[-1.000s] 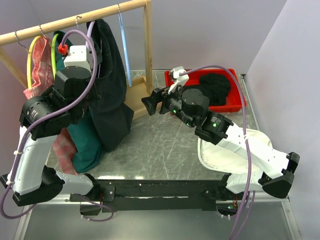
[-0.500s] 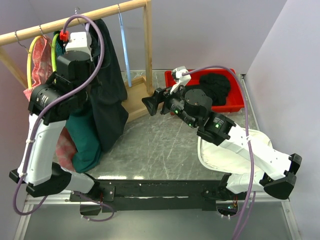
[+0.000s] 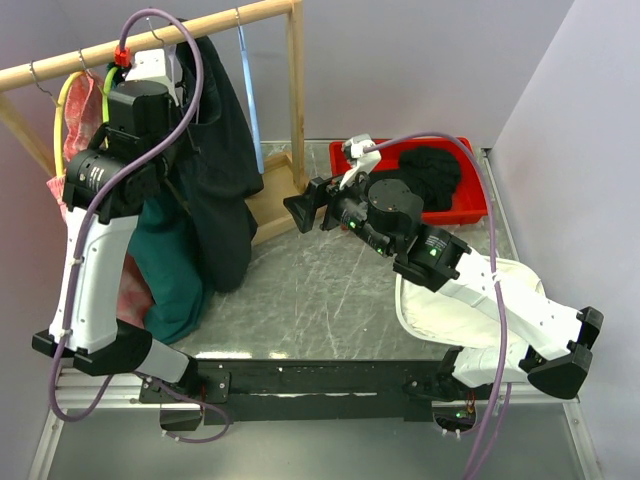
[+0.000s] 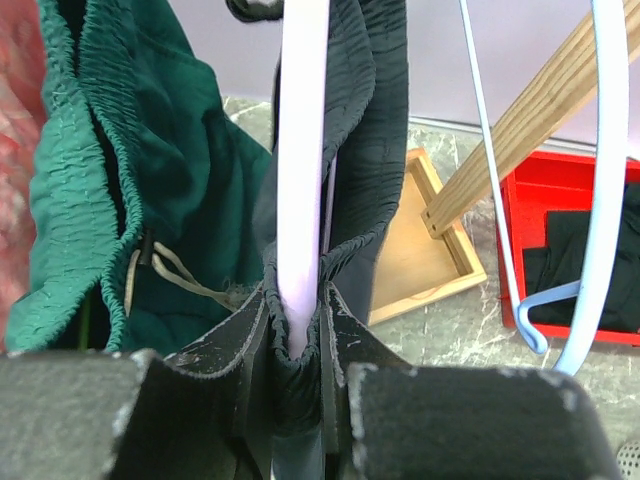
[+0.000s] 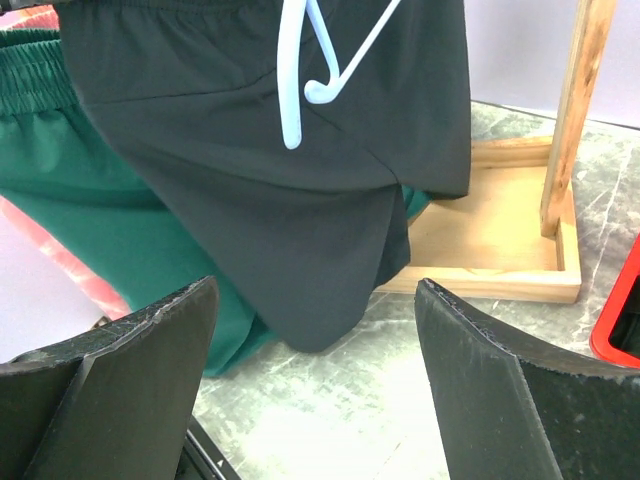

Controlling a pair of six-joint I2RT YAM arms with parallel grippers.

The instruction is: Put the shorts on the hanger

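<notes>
The black shorts (image 3: 225,170) hang draped over the lavender hanger (image 4: 300,200), high up beside the wooden rail (image 3: 150,40). My left gripper (image 4: 297,320) is shut on the hanger's bar, with a fold of the shorts (image 4: 370,130) pinched in beside it. Seen from above, the left gripper (image 3: 150,72) is raised just under the rail and hides the hanger. My right gripper (image 3: 298,208) stands open and empty, facing the shorts (image 5: 270,180) from the right, its fingers apart from the cloth.
A light blue hanger (image 3: 247,90) hangs right of the shorts. Dark green shorts (image 3: 170,270) and pink shorts (image 3: 80,130) hang to the left. The rack's wooden base (image 3: 270,200), a red bin (image 3: 470,210) holding dark cloth, and a white bag (image 3: 470,300) sit on the table.
My left arm has moved level toward the rail, carrying the hanger and black shorts along. The right arm has barely moved.
</notes>
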